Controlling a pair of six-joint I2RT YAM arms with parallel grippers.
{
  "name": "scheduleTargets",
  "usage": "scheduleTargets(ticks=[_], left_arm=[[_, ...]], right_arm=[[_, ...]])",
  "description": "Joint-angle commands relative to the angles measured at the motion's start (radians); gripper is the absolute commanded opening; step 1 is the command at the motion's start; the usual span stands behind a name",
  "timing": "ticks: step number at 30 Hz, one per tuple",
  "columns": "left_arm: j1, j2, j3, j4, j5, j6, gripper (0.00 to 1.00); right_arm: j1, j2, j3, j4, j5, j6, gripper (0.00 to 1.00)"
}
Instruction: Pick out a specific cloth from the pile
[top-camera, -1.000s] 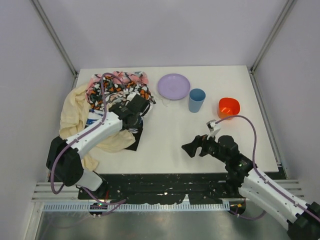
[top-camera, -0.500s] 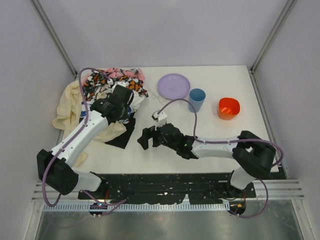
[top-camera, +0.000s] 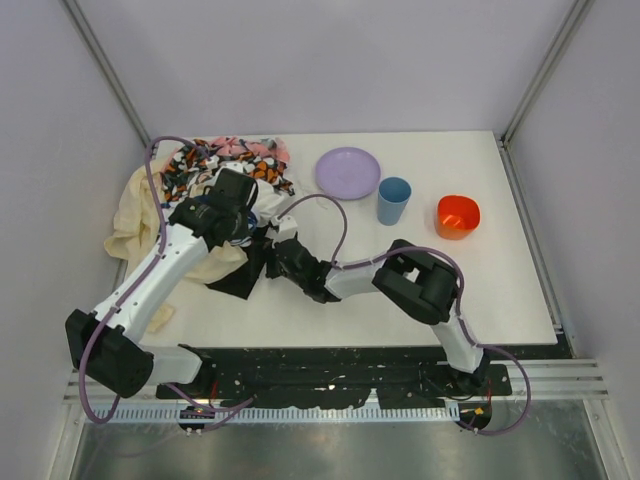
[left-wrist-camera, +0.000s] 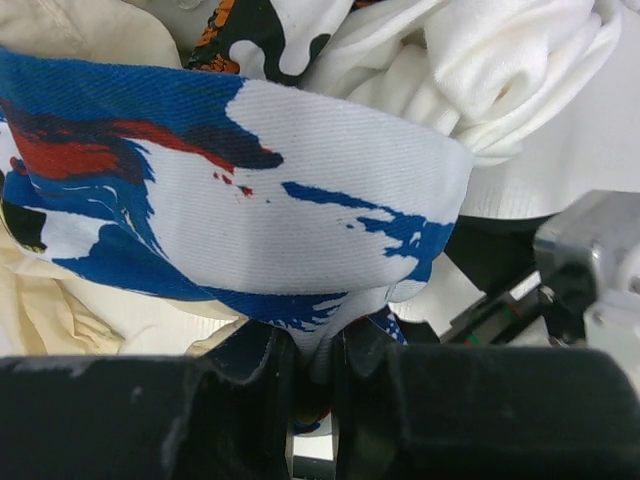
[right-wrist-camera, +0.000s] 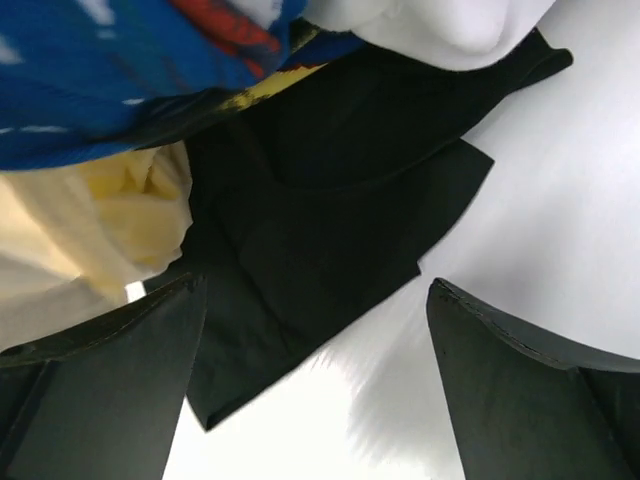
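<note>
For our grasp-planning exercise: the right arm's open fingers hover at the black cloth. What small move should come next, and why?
Probably lower the right gripper onto the black cloth and close. Its fingers stand open either side of the cloth's exposed flat edge, and the left gripper holds the blue-and-white cloth pinched up above it.

Black cloth (right-wrist-camera: 330, 200) flat on white table (right-wrist-camera: 570, 180), edge under blue fabric (right-wrist-camera: 100, 70) and cream fabric (right-wrist-camera: 90, 230), between wide-apart end effector (right-wrist-camera: 315, 300) fingers (right-wrist-camera: 520, 380).
</note>
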Motion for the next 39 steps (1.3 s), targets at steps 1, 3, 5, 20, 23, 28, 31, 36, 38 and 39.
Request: scheduleTargets(ticks=[1,3,5,20,23,28,31,36,38,39], left_arm=[[0.011,-0.054,0.06,0.038,-0.01,0.012,0.12],[0.011,-0.057,0.059,0.043,-0.005,0.012,0.12],[0.011,-0.06,0.051,0.051,0.002,0.018,0.12],[0.011,-0.088,0.008,0.078,0.013,0.012,0.12],[0.012,-0.086,-0.001,0.081,0.001,0.014,0.12],[0.037,-0.086,-0.078,0.08,-0.052,-0.012,0.12],[0.069,-0.068,-0.119,0.117,-0.033,-0.029,0.12],[0.097,-0.025,-0.176,0.198,0.017,-0.044,0.12],[0.106,-0.006,-0.197,0.219,0.03,-0.044,0.12],[0.112,0.003,-0.202,0.219,0.03,-0.046,0.13]], right_arm=[[-0.014,0.074,0.095,0.065,0.021,0.078,0.93],[-0.025,0.11,0.132,0.053,-0.005,0.127,0.92],[-0.026,0.149,0.172,0.044,-0.027,0.149,0.9],[-0.017,0.307,0.309,0.038,-0.153,0.227,0.4],[-0.016,0.316,0.306,0.068,-0.16,0.232,0.12],[-0.017,0.201,0.177,0.14,-0.2,0.159,0.05],[-0.017,0.022,0.048,0.187,-0.266,0.07,0.05],[-0.017,-0.214,-0.104,0.176,-0.473,0.003,0.05],[-0.016,-0.36,-0.13,0.092,-0.554,-0.024,0.05],[-0.014,-0.406,-0.147,0.066,-0.558,-0.053,0.05]])
